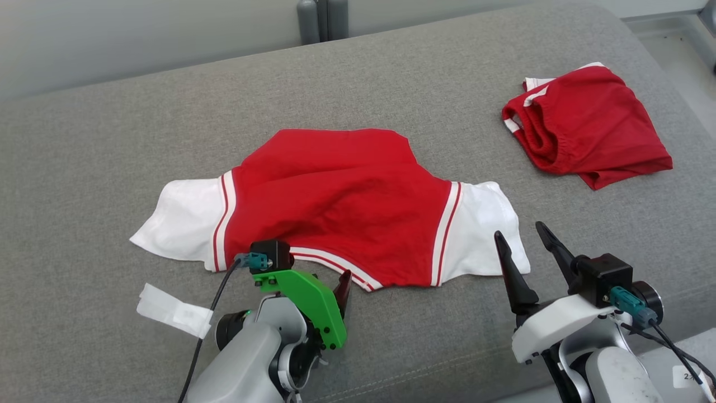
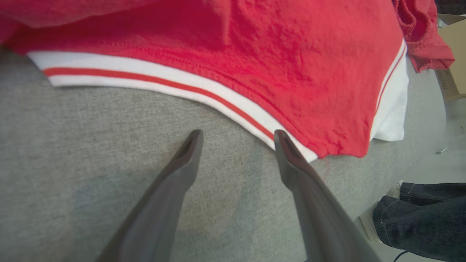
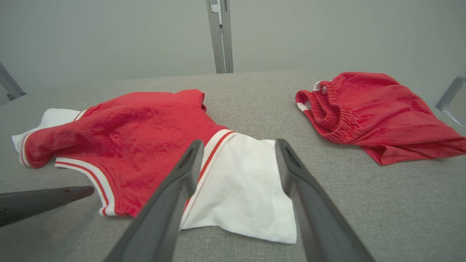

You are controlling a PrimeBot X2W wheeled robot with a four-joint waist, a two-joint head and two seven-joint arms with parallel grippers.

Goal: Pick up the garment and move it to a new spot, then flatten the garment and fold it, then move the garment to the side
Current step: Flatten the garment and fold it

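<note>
On the grey cushion (image 1: 391, 84) the garment (image 1: 341, 207) lies spread but rumpled, so I reckon I'm at flatten-and-fold. My left pincer (image 2: 237, 134) sits at its near hem (image 2: 164, 82), right pincer (image 1: 518, 230) by its sleeve (image 1: 481, 224), both gaping and empty. Next up, I'd guess: pinch those edges.

Crumpled red shorts (image 1: 587, 126) on grey cushion and white tape strip (image 1: 173, 310) on left arm's cable, well apart.
</note>
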